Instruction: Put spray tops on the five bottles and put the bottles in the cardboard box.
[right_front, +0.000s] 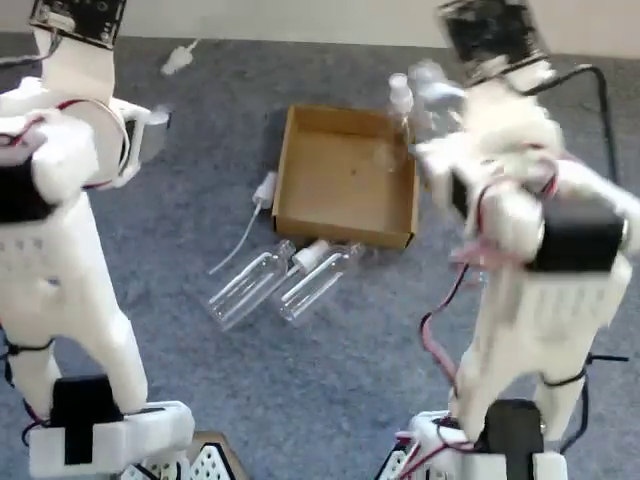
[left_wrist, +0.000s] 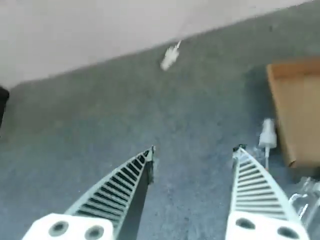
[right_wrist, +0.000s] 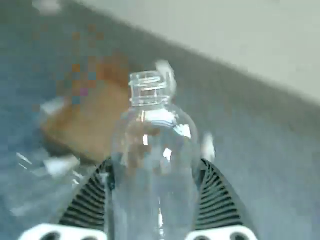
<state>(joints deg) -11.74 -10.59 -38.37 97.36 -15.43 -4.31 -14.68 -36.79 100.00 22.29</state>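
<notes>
right hand (right_wrist: 154, 187) gripping uncapped clear bottle (right_wrist: 152, 150), cardboard box (right_wrist: 87, 122) beyond

We seem to be in a robotics lab or hobby workspace: a bench (right_front: 330, 400) covered in grey felt, a plain pale wall (left_wrist: 75, 35) behind, white plastic arms (right_front: 60, 270) with loose red wiring (right_front: 428, 335).

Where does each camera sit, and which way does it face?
High view: fixed above, looking down over the table; left arm and right arm flank the cardboard box.
Left wrist view: on the left wrist, looking past the open left pincer at a loose spray top.
Right wrist view: on the right wrist, looking along the right pincer, shut on an uncapped bottle.
Shared: high and left wrist views both show the cardboard box and spray top.
</notes>
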